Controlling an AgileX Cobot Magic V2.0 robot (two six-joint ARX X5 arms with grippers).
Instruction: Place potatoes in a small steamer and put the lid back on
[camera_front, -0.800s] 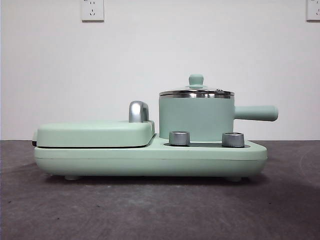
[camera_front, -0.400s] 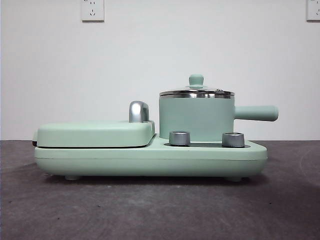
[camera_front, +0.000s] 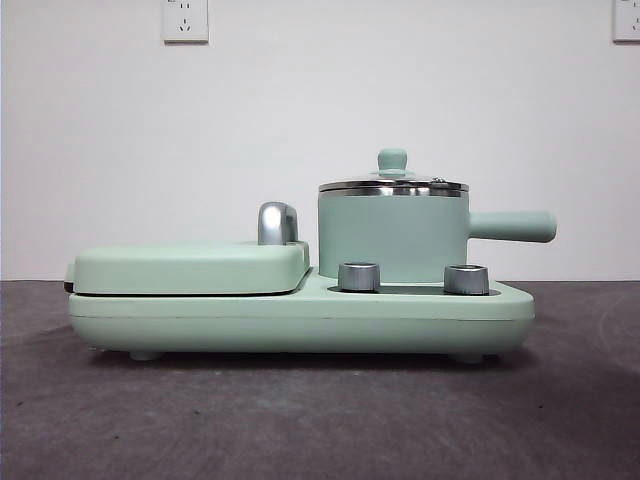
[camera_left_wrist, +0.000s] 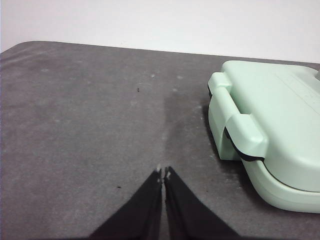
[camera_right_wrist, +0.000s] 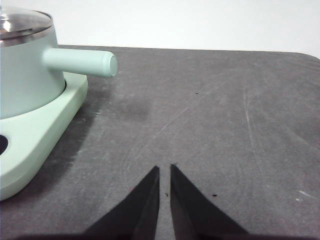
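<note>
Potatoes are nowhere in view. Glass lid with steel rim (camera_front: 393, 186) sits on the mint-green cylindrical steamer pot (camera_front: 392, 235); likely slippery and fragile, best pinched by its small knob (camera_front: 392, 159). Left gripper (camera_left_wrist: 163, 173) and right gripper (camera_right_wrist: 164, 170) hover over the dark surface (camera_right_wrist: 225, 125), fingers nearly closed, empty.

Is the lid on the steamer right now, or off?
On. The lid sits flat on the steamer, its steel rim flush all round, knob upright. Neither gripper is near it.

Pot contents out of sight
The small steamer (camera_front: 392, 238) sits closed under the lid (camera_front: 393, 184), so its inside is hidden; the right wrist view cuts it off.
</note>
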